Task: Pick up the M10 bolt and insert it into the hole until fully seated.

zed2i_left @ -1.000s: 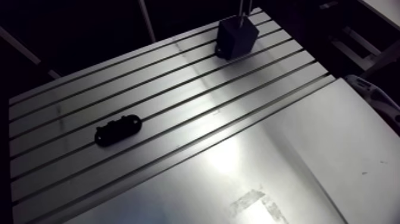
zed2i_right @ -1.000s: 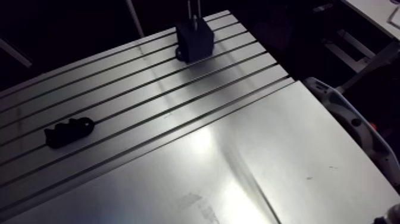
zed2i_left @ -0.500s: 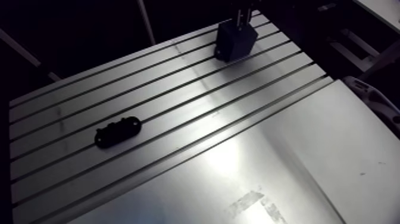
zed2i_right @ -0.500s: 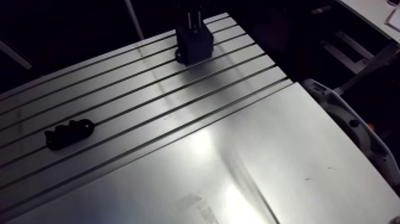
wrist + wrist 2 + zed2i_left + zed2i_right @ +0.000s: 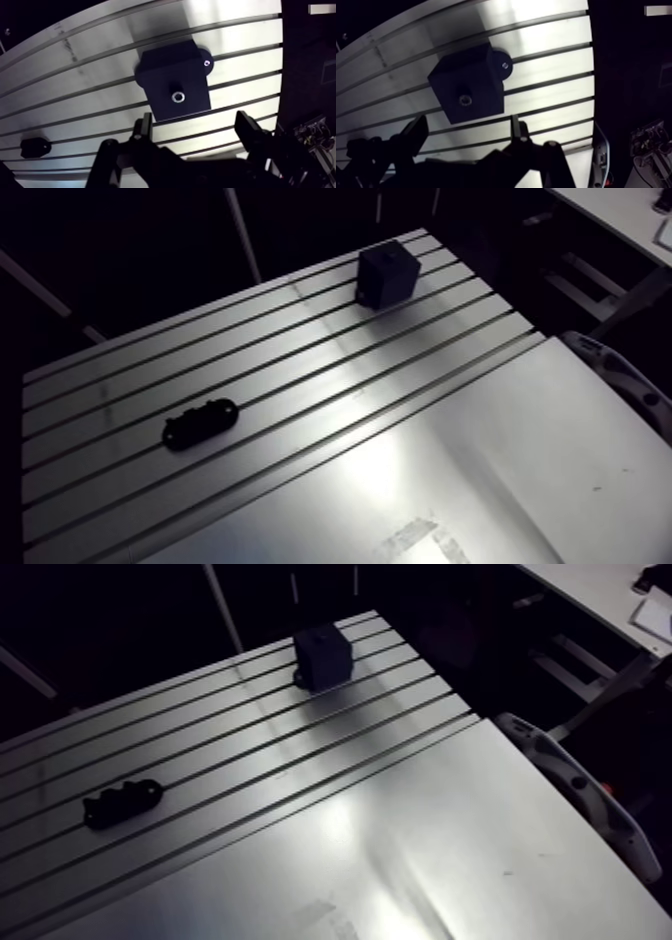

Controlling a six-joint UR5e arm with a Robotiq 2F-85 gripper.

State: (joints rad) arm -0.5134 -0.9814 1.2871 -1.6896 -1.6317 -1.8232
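Shows the M10 bolt (image 5: 177, 96) sunk in the hole on the top face of a black block (image 5: 165, 70), seen end-on from the wrist view as a small silvery ring with a dark centre. Puts its long axis upright, top end towards the wrist camera, the rest running straight down into the block, its head standing proud of the top face. Finds the block near the far right corner of the slotted counter (image 5: 300, 388), sitting across the slots, with a rounded tab at its foot and a bright screw (image 5: 206, 63) in that tab. Catches the gripper (image 5: 194, 122) hanging over the block, fingers (image 5: 146, 131) spread wide and gripping nothing, with the block just ahead of and between them. Takes in a low black oval fixture (image 5: 200, 424) towards the left edge of the counter, well apart from the block, long side along the slots.
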